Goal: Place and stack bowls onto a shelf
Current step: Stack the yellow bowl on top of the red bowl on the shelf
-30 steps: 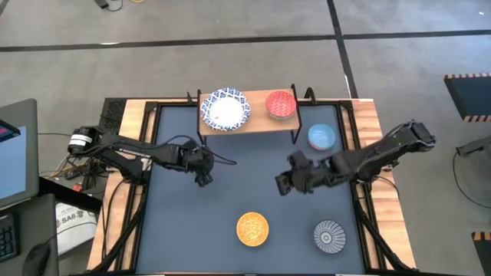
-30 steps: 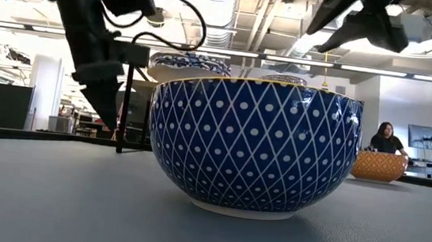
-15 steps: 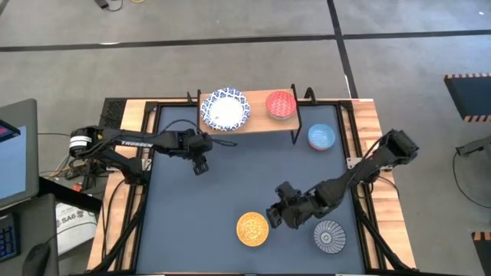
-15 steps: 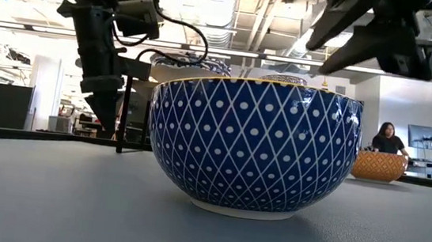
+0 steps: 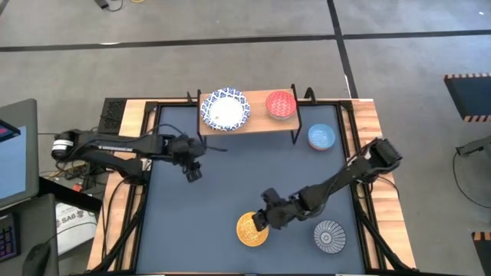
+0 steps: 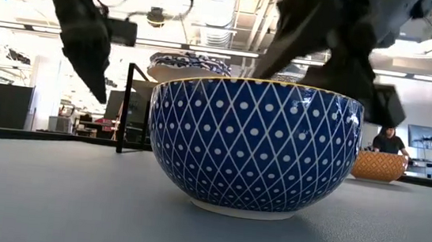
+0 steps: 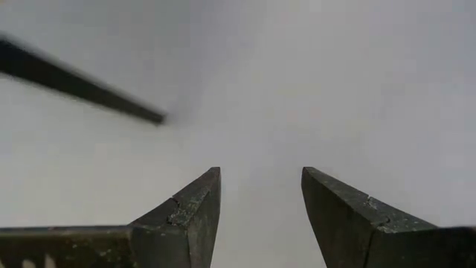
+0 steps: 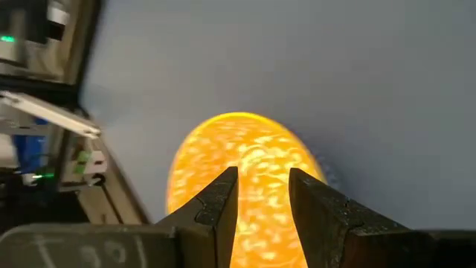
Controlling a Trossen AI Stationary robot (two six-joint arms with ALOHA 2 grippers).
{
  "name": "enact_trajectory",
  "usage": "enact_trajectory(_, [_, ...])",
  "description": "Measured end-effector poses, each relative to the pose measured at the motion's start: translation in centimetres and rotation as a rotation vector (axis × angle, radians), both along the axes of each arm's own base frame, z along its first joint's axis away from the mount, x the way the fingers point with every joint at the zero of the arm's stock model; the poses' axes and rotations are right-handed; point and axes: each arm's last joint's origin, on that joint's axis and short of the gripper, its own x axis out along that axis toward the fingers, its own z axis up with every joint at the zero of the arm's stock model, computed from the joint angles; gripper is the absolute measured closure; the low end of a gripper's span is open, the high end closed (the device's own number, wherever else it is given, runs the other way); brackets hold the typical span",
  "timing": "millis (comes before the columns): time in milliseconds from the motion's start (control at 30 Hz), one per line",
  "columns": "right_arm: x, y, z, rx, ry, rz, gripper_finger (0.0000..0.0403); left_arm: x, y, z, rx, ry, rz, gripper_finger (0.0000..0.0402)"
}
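Observation:
A yellow bowl (image 5: 252,229), blue with white diamonds on its outside (image 6: 253,144), stands near the table's near edge. My right gripper (image 5: 261,221) (image 8: 260,195) is open and hovers over the bowl's rim, with the yellow inside (image 8: 245,160) showing past its fingers. My left gripper (image 5: 190,170) (image 7: 260,195) is open over bare tabletop, left of the middle. On the shelf (image 5: 257,124) stand a blue-and-white patterned bowl (image 5: 225,110) and a red bowl (image 5: 281,104). A light blue bowl (image 5: 321,137) and a grey-blue striped bowl (image 5: 329,235) rest on the table.
The shelf's thin black legs (image 6: 126,108) stand at the far side of the table. Wooden rails with black frame bars (image 5: 138,192) border the tabletop left and right. Bare tabletop (image 5: 230,176) lies between the arms. A person (image 6: 387,141) sits in the room beyond.
My right gripper has swept from the table's middle toward the near edge and down, ending over the yellow bowl. My left gripper has risen a little. No bowl has moved.

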Motion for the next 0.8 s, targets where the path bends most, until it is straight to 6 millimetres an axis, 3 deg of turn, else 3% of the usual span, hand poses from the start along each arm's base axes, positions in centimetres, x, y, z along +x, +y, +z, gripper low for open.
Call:
enact_trajectory(167, [0.2, -0.1, 0.0, -0.052, 0.035, 0.013, 0.0256, -0.7, -2.3, 1.4, -0.039, -0.099, -0.015, 0.0229])
enact_trajectory(433, [-0.2, -0.4, 2.4, -0.247, 0.129, 0.094, 0.0257, -0.9, -5.5, 2.2, -0.074, -0.209, -0.070, 0.0229])
enact_trajectory(800, [-0.1, -0.4, 1.8, -0.245, 0.187, 0.247, 0.0257, 2.1, -8.7, 1.5, -0.103, -0.342, -0.178, 0.0229])
